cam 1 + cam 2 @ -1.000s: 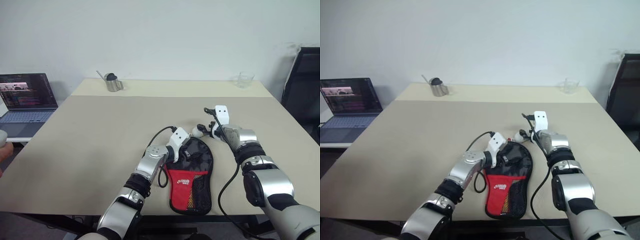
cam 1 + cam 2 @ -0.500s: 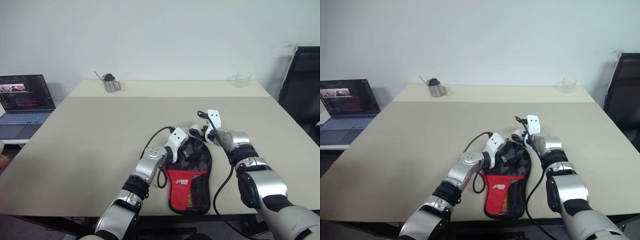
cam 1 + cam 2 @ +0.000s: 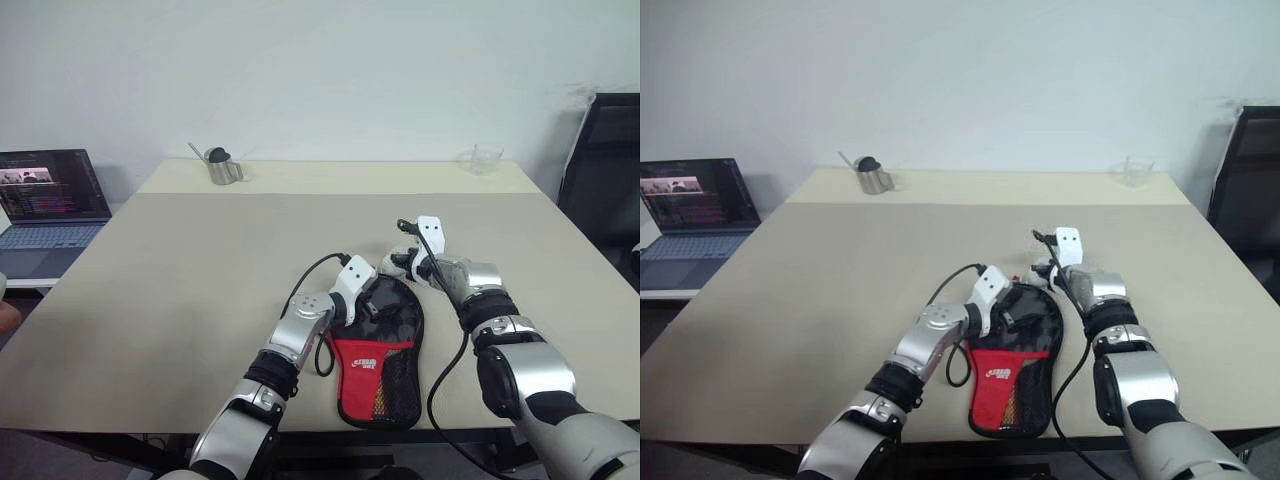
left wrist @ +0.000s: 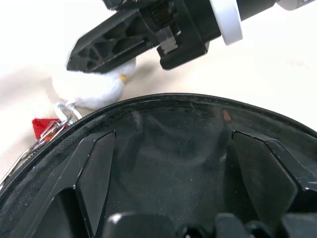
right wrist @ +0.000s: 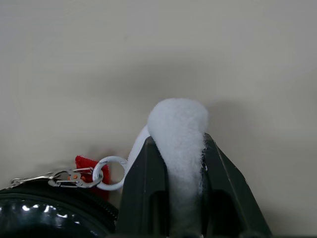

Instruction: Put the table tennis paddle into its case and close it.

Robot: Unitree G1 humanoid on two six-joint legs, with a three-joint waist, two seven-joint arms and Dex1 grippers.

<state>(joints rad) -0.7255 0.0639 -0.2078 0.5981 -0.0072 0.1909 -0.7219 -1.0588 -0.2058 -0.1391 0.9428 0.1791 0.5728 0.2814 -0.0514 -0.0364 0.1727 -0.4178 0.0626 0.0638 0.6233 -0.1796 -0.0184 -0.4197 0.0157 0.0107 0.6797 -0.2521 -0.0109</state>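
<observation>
Far left, a laptop [image 3: 45, 200] is glowing on a side surface, and a metal cup [image 3: 224, 167] is standing at the desk's [image 3: 180, 280] far edge. Moving in, the left tool [image 3: 372, 303] is hovering with its fingers [image 4: 96, 168] spread wide, released, right over the round end of the case [image 3: 385, 345]. The case is lying flat near the desk's front edge, its long axis running front to back: the narrow red-panelled handle end is pointing toward the robot, the round black end away. The paddle itself I cannot make out. At the case's far rim, the right tool [image 3: 400, 265] is clenching a white fluffy pom-pom [image 5: 177, 124], which is hanging by a ring from the zip pull [image 5: 64, 177]. Far right, a clear glass [image 3: 486, 158] is standing, and a black chair [image 3: 605, 170] is waiting.
</observation>
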